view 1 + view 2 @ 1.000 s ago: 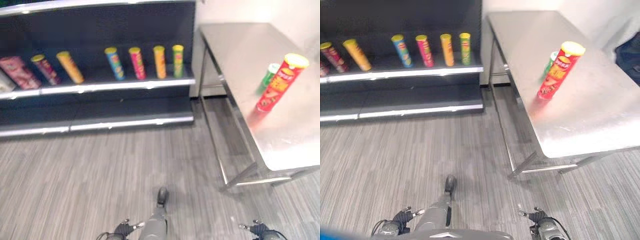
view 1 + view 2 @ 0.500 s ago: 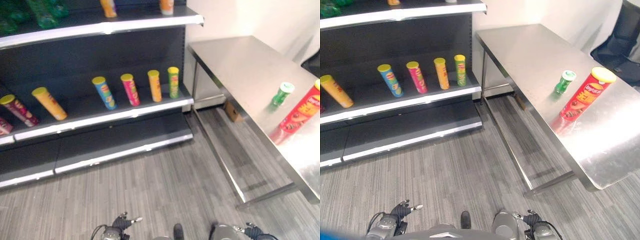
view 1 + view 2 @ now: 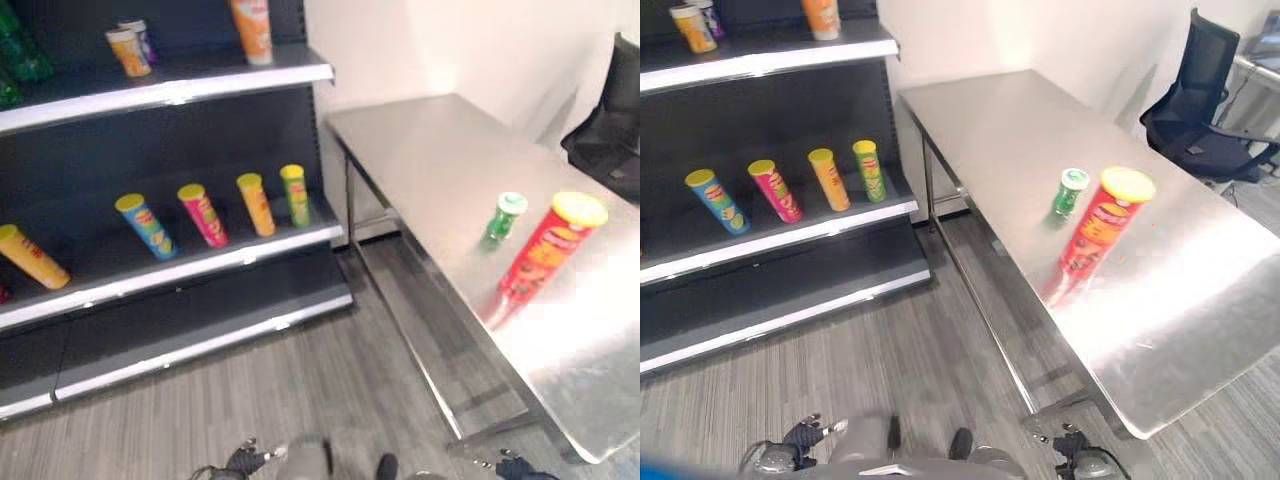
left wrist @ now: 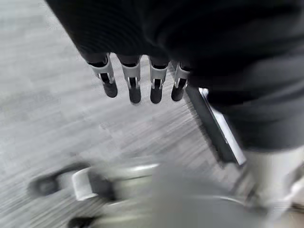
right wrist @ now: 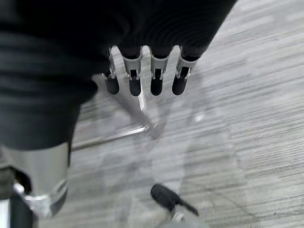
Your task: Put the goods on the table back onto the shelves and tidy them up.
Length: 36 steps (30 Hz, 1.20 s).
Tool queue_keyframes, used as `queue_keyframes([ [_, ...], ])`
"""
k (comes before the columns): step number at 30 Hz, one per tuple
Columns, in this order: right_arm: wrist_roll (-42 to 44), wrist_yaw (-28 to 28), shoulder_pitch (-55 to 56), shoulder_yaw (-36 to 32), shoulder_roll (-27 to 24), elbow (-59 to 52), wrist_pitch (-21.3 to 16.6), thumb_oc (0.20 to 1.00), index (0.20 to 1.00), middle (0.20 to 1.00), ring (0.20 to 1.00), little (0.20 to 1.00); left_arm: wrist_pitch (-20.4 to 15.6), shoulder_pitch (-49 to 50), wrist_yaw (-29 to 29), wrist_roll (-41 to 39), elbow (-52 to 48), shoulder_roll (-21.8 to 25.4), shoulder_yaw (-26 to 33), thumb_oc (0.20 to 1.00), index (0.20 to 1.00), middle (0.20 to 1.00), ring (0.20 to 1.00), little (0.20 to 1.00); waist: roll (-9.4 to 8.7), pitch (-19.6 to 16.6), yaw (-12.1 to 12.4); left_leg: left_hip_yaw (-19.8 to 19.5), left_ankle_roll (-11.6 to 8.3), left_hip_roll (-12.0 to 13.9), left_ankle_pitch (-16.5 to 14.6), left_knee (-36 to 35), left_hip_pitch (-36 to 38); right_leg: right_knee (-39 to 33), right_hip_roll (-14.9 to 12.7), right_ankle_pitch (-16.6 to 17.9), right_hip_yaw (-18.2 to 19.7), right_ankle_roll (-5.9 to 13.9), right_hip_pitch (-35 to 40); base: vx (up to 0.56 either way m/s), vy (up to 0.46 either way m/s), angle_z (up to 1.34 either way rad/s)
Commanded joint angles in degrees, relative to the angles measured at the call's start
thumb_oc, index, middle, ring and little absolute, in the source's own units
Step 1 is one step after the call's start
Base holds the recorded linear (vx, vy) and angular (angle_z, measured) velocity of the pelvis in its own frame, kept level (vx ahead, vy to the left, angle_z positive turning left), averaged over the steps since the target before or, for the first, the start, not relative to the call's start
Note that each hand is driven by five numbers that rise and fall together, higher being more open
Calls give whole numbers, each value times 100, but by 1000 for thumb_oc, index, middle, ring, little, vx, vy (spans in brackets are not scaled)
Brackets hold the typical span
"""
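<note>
left eye view: the camera has swung up and right within the last second, so most of the steel table [image 3: 440,180] and an upper shelf [image 3: 160,88] are now in frame; nothing is picked up yet. a tall red can [image 3: 540,258] with a yellow lid stands beside a small green can [image 3: 503,217].

right eye view: same pair, upright mid-table, well apart from the shelved cans [image 3: 780,185].

left wrist view: left hand [image 4: 137,83] hangs with straight fingers, empty.

right wrist view: right hand [image 5: 147,78] likewise relaxed, empty, above the floor [image 5: 266,118].
</note>
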Motion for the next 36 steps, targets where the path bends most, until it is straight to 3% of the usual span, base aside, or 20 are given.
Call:
queue_keyframes([
  [1, 131, -97, -6, -129, -389, -100, -52, 1000, 1000, 1000, 1000, 1000, -203, -341, 141, -128, 7, 18, -73, 1000, 1000, 1000, 1000, 1000, 163, 125, 24, -261, 111, 336, -649, -5377, 2617, -367, -482, -228, 550, 1118, 495, 311, 322, -145],
  [3, 54, -115, 1, -145, -397, -36, -81, 1000, 1000, 1000, 1000, 1000, -225, -373, 210, -171, 99, -25, -51, 1000, 1000, 1000, 1000, 1000, 340, -3, 35, -924, 34, 250, -510, -6204, 2890, -367, -386, -291, 869, 1167, 538, 335, 338, -165],
  [6, 36, -100, 65, -198, -320, 24, -65, 1000, 1000, 1000, 1000, 1000, -240, -331, 192, -189, 77, -1, -24, 1000, 1000, 1000, 1000, 1000, 398, -157, -20, -753, 61, 201, -487, -6497, 3224, -367, -501, -285, 1012, 1236, 552, 180, 276, -121],
  [9, 12, -82, 57, -199, -195, 66, -11, 1000, 1000, 1000, 1000, 1000, -244, -366, 224, -167, 105, 92, 30, 1000, 1000, 1000, 1000, 1000, 367, -221, -96, -292, 260, 12, -632, -6592, 3433, -275, -779, -190, 1230, 1396, 448, 102, 316, -49],
  [12, -24, -74, 52, -186, -161, 31, 16, 1000, 1000, 1000, 1000, 1000, -240, -362, 223, -151, 101, 108, 40, 1000, 1000, 1000, 1000, 1000, 353, -227, -101, -141, 401, -115, -740, -6592, 3498, -136, -911, -176, 1358, 1480, 352, 30, 194, -33],
  [17, -6, -67, 33, -281, -137, 30, 38, 1000, 1000, 1000, 1000, 1000, -219, -357, 184, -97, 185, 128, 70, 1000, 1000, 1000, 1000, 1000, 324, -233, -152, 66, 569, -297, -878, -6592, 3576, 138, -1095, -116, 1417, 1656, 154, 30, 174, -32],
  [24, 104, -100, 7, -427, -161, 89, 52, 1000, 1000, 1000, 1000, 1000, -210, -396, 185, -90, 212, 214, 97, 1000, 1000, 1000, 1000, 1000, 277, -175, -206, 296, 614, -287, -914, -6592, 3556, 344, -1131, 74, 1290, 1768, -93, -2, 58, -13],
  [28, 370, -129, 207, -901, -329, 455, 62, 1000, 1000, 1000, 1000, 1000, -233, -428, 174, -117, 255, 305, 174, 1000, 1000, 1000, 1000, 1000, 183, -227, -325, 355, 589, -284, -960, -6592, 3550, 134, -1161, 91, 1259, 1732, -34, 17, 16, -3],
  [35, 829, -211, 527, -1977, -1062, 625, -18, 1000, 1000, 1000, 1000, 1000, -275, -419, 105, -127, 235, 429, 299, 1000, 1000, 1000, 1000, 1000, 58, -286, -491, 421, 535, -234, -1027, -6592, 3601, -40, -1149, 103, 1235, 1757, 41, 20, -7, -2],
  [36, 947, -192, 677, -2380, -1390, 594, -27, 1000, 1000, 1000, 1000, 1000, -282, -385, 48, -78, 222, 457, 335, 1000, 1000, 1000, 1000, 1000, 34, -320, -546, 434, 518, -223, -1049, -6592, 3626, -62, -1151, 105, 1218, 1769, 70, 53, -5, -4],
])
